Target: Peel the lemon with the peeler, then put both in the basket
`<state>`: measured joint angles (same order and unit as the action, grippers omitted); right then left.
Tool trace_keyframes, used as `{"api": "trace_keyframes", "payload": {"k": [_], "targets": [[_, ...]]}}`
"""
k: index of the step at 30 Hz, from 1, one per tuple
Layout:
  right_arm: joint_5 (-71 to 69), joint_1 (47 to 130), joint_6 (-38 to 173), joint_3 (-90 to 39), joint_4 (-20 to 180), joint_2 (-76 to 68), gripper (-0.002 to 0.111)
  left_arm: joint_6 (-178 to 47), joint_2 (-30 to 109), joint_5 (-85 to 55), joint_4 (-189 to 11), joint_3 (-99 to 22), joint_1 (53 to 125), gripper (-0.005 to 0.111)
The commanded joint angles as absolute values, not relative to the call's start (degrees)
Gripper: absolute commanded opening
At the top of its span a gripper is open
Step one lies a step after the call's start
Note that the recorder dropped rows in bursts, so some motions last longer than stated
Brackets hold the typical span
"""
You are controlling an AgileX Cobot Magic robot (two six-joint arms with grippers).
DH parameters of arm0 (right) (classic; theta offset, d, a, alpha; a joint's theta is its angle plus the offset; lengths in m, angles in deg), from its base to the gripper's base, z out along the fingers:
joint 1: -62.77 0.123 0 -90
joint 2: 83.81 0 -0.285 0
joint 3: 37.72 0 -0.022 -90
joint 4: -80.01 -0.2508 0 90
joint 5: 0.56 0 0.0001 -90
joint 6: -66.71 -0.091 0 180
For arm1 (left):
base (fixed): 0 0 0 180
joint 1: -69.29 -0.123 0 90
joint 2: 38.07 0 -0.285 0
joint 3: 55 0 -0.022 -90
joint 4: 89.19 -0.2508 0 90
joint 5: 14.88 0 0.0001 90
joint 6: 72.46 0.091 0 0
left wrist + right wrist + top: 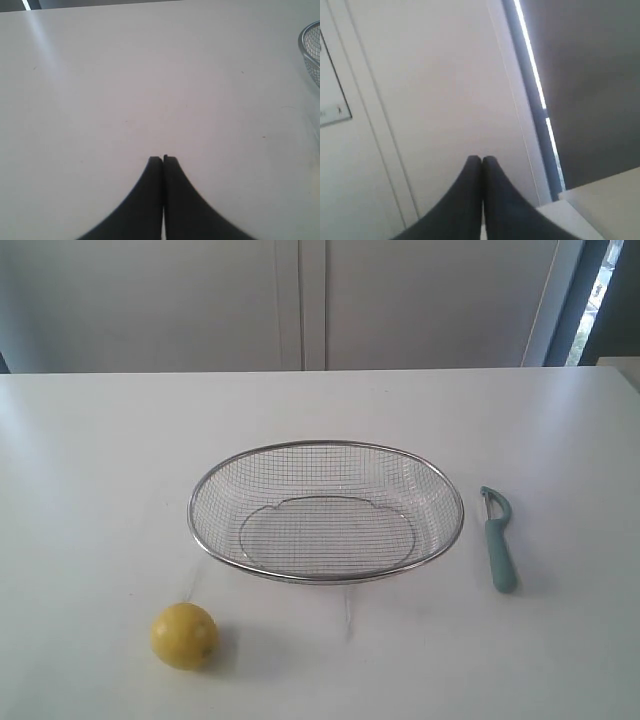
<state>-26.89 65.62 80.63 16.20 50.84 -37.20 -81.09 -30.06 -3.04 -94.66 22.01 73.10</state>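
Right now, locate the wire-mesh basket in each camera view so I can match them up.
Exterior view: wire-mesh basket mid-table, between lemon and peeler.
Left wrist view: only a rim sliver of the wire-mesh basket, cut by the frame edge.
Right wrist view: not in it.
Shared landmark: the white table, in exterior and left wrist views.

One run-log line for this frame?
stage: not started | lemon: whole, outside basket | peeler: right of basket | basket: empty | left gripper: shut | right gripper: shut
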Motion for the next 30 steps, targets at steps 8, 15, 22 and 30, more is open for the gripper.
{"api": "trace_keyframes", "payload": {"k": [8, 15, 22, 30], "targets": [[2.35, 63.24, 98.06, -3.76, 52.01, -13.72, 0.0, -81.43, -30.28, -3.21, -94.44, 22.22, 72.95, 0.0], [10.79, 52.47, 97.61, -11.28, 55.45, -3.74, 0.0, -81.43, -30.28, -3.21, -94.44, 22.22, 72.95, 0.0], [27.39, 50.71, 76.6, -19.42, 76.27, 6.0, 0.0, -81.43, -30.28, -3.21, -94.44, 22.22, 72.95, 0.0], [37.49, 52.43, 68.77, -22.48, 82.58, 10.52, 0.0, -81.43, -30.28, -3.21, -94.44, 22.22, 72.95, 0.0]]}}
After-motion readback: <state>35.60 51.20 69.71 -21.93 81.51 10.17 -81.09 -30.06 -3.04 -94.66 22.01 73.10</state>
